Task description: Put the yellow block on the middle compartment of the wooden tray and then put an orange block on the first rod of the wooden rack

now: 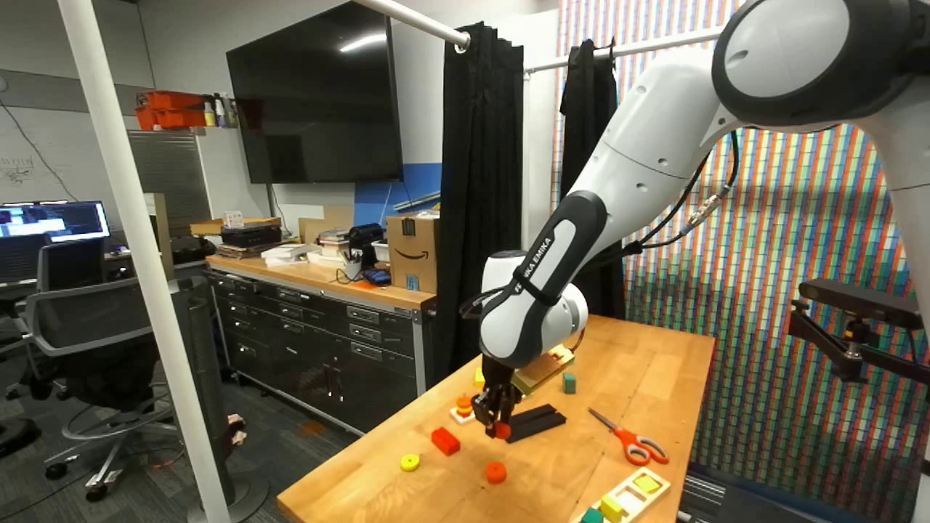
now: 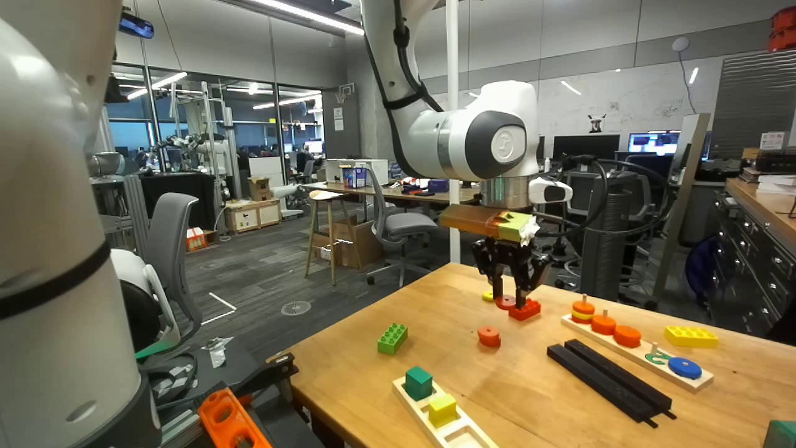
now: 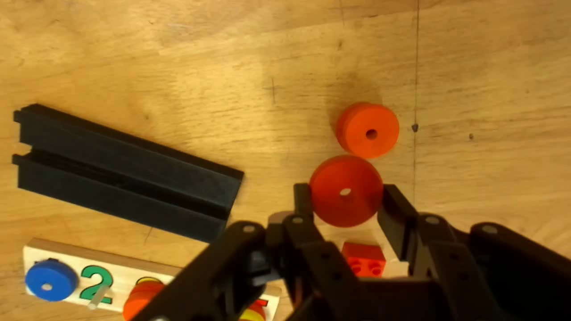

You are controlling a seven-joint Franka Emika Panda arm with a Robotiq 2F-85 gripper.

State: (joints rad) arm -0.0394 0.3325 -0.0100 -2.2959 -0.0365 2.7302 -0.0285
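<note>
My gripper (image 3: 346,199) is shut on a red-orange disc (image 3: 347,189) with a centre hole, held above the table; it also shows in both exterior views (image 1: 502,431) (image 2: 506,303). The wooden tray (image 2: 407,403) is near the table edge, partly cut off in both exterior views (image 1: 660,489). It holds a green block (image 2: 418,383), a yellow block (image 2: 442,410) beside it, and another yellow block (image 1: 646,482) further along. The wooden rack (image 2: 640,354) bears a stacked rod, two orange discs, a bare rod by the "2" and a blue disc (image 3: 51,280).
A loose orange disc (image 3: 371,131), a red brick (image 2: 524,309) and a yellow disc (image 1: 410,463) lie near the gripper. Black blocks (image 2: 609,379) lie between rack and tray. Scissors (image 1: 633,444), a green brick (image 2: 392,339) and a yellow brick (image 2: 690,336) are around.
</note>
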